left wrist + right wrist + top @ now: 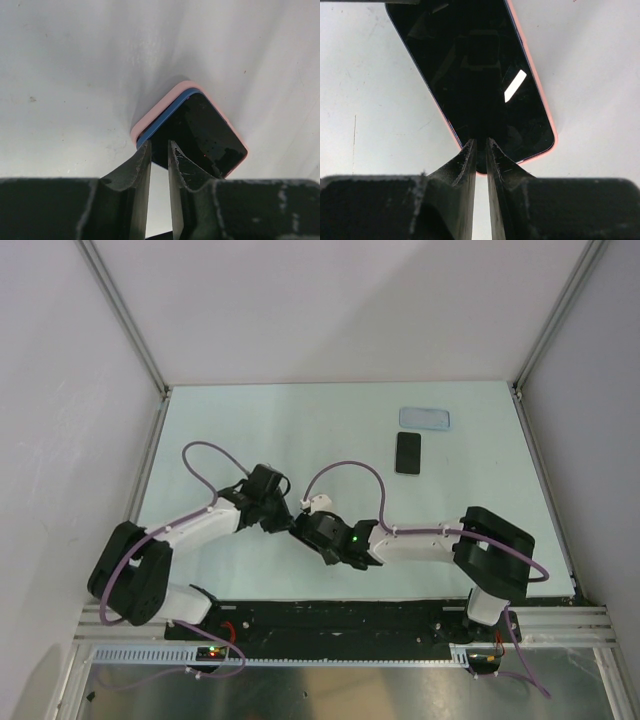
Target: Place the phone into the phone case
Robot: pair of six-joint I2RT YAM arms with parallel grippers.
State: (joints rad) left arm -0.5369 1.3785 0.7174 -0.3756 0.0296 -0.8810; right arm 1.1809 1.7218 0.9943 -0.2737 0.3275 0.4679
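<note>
The phone, flat and all black, lies on the table at the back right. Just behind it lies the light-blue phone case. Neither gripper is near them. Both grippers meet at the table's middle over a pink-rimmed, dark-faced slab. My right gripper is shut on the slab's near rounded corner. My left gripper has its jaws close together in front of the slab's blue-edged near side. Whether they grip it does not show. In the top view the left gripper and the right gripper hide the slab.
The pale table is walled by white panels on the left, right and back. Purple cables loop over both arms. The arm bases stand on a black rail at the near edge.
</note>
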